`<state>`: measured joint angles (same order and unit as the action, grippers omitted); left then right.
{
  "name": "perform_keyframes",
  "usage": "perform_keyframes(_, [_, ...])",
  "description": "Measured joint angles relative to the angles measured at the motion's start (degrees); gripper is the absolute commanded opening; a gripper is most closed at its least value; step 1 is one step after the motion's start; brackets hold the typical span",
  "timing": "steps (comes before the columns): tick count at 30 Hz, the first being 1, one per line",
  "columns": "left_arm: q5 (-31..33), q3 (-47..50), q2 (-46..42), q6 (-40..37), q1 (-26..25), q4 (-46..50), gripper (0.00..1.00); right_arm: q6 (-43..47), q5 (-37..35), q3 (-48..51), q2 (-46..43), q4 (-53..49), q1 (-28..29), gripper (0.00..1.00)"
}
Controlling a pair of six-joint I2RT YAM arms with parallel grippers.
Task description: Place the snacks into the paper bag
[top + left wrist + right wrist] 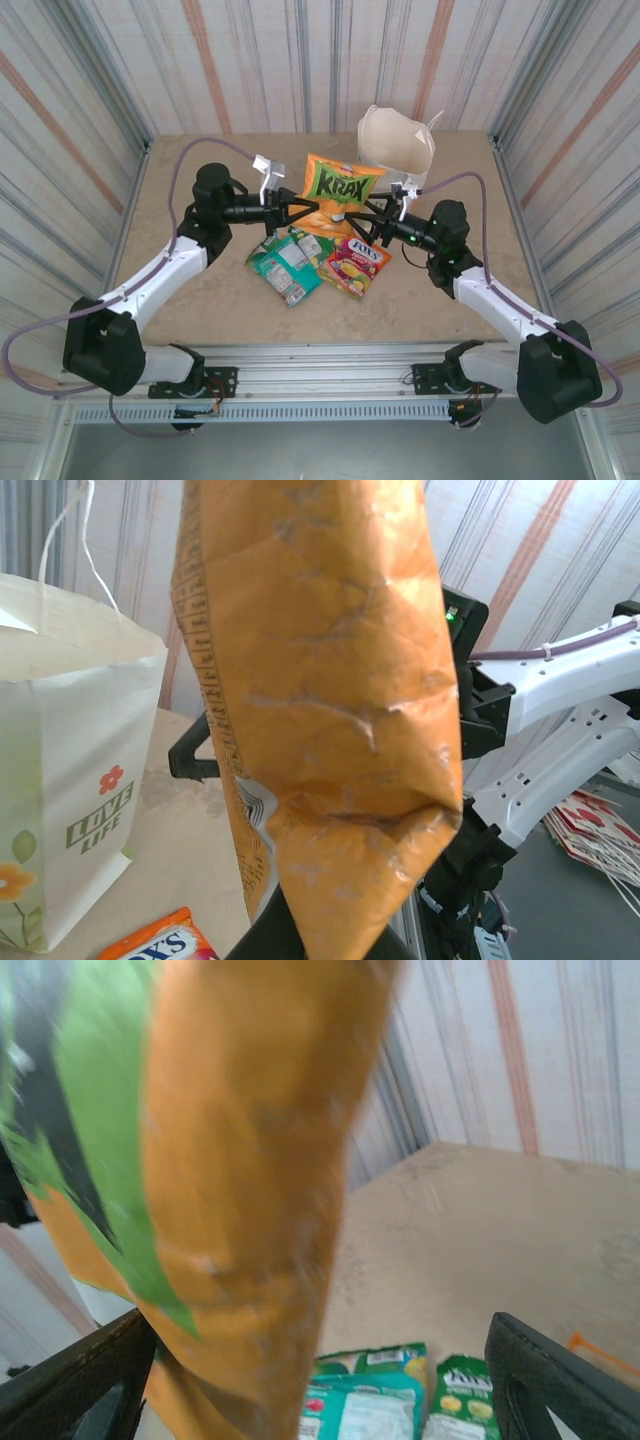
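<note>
Beige table (200, 300) inside striped metal walls (90, 90); the orange Krax packet (338, 188), "KRAX" in black on green, hangs upright mid-table, its lower left corner pinched tight in the left gripper (305, 208); the right gripper (372, 208) sits at its other side, jaws spread wide; under it lie a teal-green packet (285, 265) and the "FOX'S" packet (355, 265); the cream paper bag (395, 150) reading "LOVE LIFE" stands just behind.
</note>
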<state>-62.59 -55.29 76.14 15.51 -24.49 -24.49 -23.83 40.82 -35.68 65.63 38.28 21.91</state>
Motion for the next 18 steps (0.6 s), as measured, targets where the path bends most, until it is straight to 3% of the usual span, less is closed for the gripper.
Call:
perform_keyframes(8, [0.2, -0.7, 3.1, 0.9, 0.0, -2.0, 0.00, -2.6, 7.7, -1.4, 1.0, 4.4, -0.7, 0.70])
perform_keyframes(18, [1.8, -2.6, 6.6, 1.7, -0.3, -3.4, 0.02, -4.2, 9.9, -1.5, 1.1, 4.9, -1.6, 0.33])
